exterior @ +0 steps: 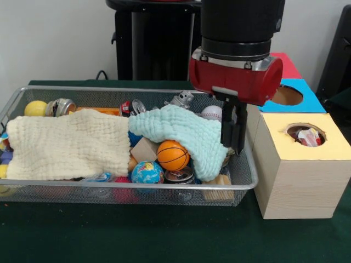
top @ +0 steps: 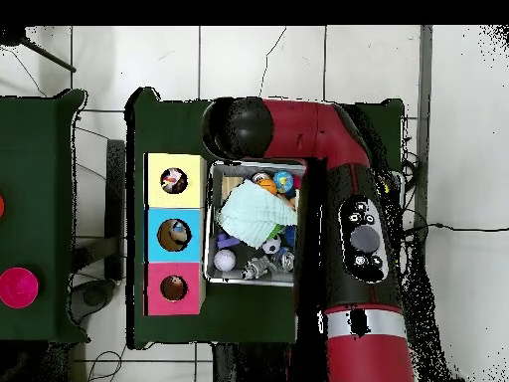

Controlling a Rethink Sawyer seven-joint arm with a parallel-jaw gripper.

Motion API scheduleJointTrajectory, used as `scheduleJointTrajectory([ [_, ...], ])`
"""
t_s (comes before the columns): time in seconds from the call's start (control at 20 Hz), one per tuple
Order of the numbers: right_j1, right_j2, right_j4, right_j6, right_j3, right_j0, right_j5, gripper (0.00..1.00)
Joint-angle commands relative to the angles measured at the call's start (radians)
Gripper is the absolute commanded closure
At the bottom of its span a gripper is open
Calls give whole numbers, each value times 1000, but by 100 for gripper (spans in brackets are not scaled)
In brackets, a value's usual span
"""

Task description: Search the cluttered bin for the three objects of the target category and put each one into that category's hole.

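A dark green table is set before a pale wall, with tiled floor seen around it from above. On it the bin lies with its long axis across the front view, its right end close beside the yellow box. The gripper is lowered into that right end, just beside a mint cloth; nothing is seen between its dark fingers, which are closed.

In the hole something white with coloured marks is seen, likely one dotted cloth already dropped in; how many lie there cannot be judged. No dotted cloth is seen in the bin, where a cream cloth and the mint one are draped over balls and cans. Any remaining cloths are probably hidden beneath these covers, so the search is judged unfinished. The hole opens straight upward.
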Motion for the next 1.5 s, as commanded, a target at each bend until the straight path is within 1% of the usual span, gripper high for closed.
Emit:
scheduleJointTrajectory([
  [0.05, 99, 100, -73, -291, -55, -21, 119, 100],
  [0.2, 110, 106, -81, -284, -49, -20, 91, 100],
  [0.35, 115, 102, -91, -287, -43, -12, 100, 100],
  [0.4, 113, 105, -87, -287, -24, -15, 99, 100],
  [0.45, 110, 100, -95, -281, -8, -16, 72, 100],
  [0.5, 98, 92, -93, -247, 20, -15, 38, 100],
  [0.6, 77, 81, -108, -230, 49, -9, 5, 100],
  [0.65, 66, 81, -100, -210, 78, -14, -10, 100],
  [0.7, 60, 89, -98, -216, 96, -24, -17, 100],
  [0.8, 47, 101, -87, -227, 120, -43, -6, 100],
  [0.9, 19, 94, -89, -230, 132, -45, 8, 100],
  [1.0, -15, 92, -78, -221, 166, -48, 26, 100],
  [1.1, -40, 92, -72, -201, 207, -47, 17, 100],
  [1.3, -82, 73, -68, -131, 281, -35, -18, 100],
  [1.35, -90, 70, -64, -116, 295, -35, -21, 100],
  [1.5, -91, 70, -64, -110, 313, -47, -25, 100],
])
